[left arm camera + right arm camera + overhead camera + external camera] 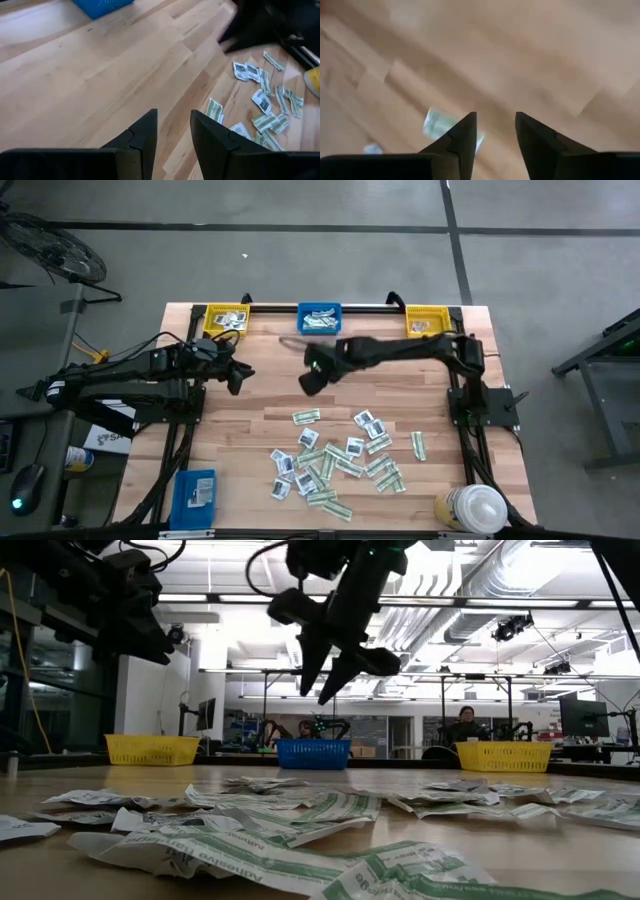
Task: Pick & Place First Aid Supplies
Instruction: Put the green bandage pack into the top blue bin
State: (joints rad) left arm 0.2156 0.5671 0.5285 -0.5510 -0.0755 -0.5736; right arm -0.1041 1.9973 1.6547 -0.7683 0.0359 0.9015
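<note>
Sorting status: well short of done. Some packets already lie in the yellow bin [226, 319], blue bin [319, 318] and second yellow bin [427, 322] at the counter's [250, 410] far edge; most first aid packets [340, 462] lie loose near its front.

Right gripper [310, 384]: raised between bins and pile, jaws parted, empty.

Left gripper [236, 380]: raised at left, jaws parted, empty.

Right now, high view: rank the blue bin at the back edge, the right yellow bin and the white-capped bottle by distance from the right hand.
1. blue bin, just behind the right hand.
2. right yellow bin, back edge, to the right.
3. white-capped bottle, front right corner.
</note>
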